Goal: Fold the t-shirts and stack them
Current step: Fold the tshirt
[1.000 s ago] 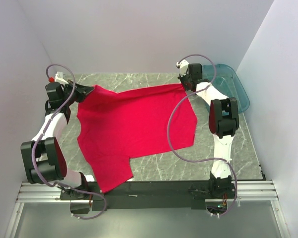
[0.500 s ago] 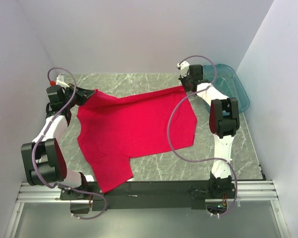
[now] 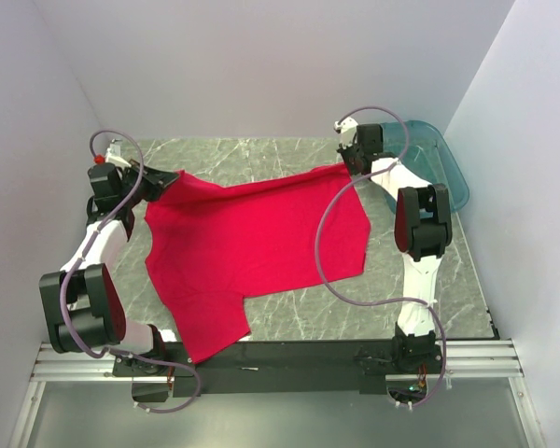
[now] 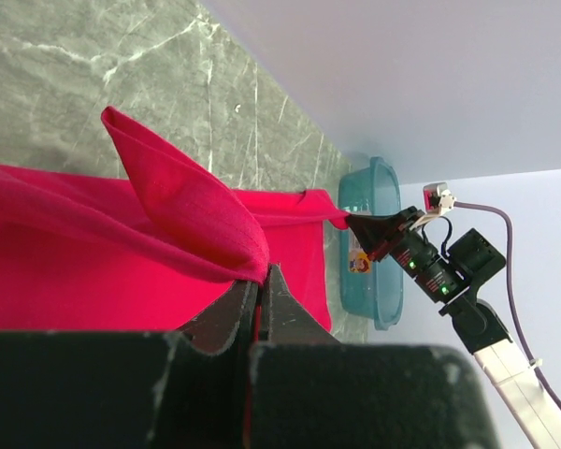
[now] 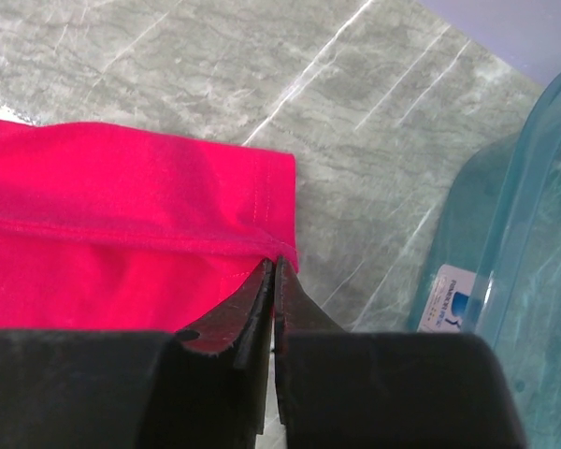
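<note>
While both arms reach toward the far edge of the bench, the red t-shirt (image 3: 252,243) spans between them, its lower corner draping over the near edge. The left gripper (image 3: 159,180) is clamped on a bunched fold near the far-left corner. The right gripper (image 3: 347,161) is clamped on the hem, just beside the teal bin (image 3: 448,173) at the far-right corner. The bin's label (image 5: 446,292) is illegible.
</note>
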Available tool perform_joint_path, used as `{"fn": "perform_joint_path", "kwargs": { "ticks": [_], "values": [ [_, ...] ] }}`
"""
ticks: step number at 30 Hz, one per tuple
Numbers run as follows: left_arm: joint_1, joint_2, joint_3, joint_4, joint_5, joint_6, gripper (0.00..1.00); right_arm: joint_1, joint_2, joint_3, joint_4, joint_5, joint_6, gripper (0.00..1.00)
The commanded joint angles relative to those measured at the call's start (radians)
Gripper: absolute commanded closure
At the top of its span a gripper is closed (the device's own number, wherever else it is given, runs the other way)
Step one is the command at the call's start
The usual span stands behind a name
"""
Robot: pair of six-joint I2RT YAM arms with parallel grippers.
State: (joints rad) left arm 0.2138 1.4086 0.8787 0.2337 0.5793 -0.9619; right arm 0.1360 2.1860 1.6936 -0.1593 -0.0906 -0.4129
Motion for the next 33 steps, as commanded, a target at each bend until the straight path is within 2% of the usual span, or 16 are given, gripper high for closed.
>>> {"fn": "perform_joint_path", "kwargs": {
  "ticks": [1,4,10,14,15,16,19,23,33],
  "values": [
    [0.002,-0.048,-0.009,0.023,0.008,0.028,0.99,-0.012,-0.080,-0.021,0.041,0.009,-0.009,0.91],
    [0.002,-0.049,-0.020,0.024,0.005,0.026,0.99,-0.015,-0.094,-0.044,0.046,0.012,-0.017,0.87],
    [0.002,-0.056,-0.047,0.030,0.002,0.028,0.99,-0.024,-0.129,-0.063,0.027,0.017,-0.024,0.65],
    [0.002,-0.062,-0.058,0.027,0.008,0.034,0.99,-0.030,-0.170,-0.101,0.029,0.005,-0.026,0.46],
    [0.004,-0.062,-0.063,0.027,0.008,0.035,0.99,-0.032,-0.180,-0.107,0.029,-0.001,-0.026,0.45],
    [0.004,-0.063,-0.066,0.027,0.010,0.035,1.00,-0.033,-0.199,-0.117,0.030,-0.011,-0.030,0.38],
    [0.002,-0.059,-0.072,0.035,0.016,0.034,0.99,-0.038,-0.236,-0.152,0.024,-0.040,-0.049,0.31],
    [0.002,-0.056,-0.075,0.042,0.027,0.032,0.99,-0.042,-0.269,-0.190,0.009,-0.081,-0.066,0.26],
    [0.002,-0.068,-0.090,0.030,0.036,0.052,0.99,-0.041,-0.324,-0.247,-0.023,-0.215,-0.023,0.25]
  ]
}}
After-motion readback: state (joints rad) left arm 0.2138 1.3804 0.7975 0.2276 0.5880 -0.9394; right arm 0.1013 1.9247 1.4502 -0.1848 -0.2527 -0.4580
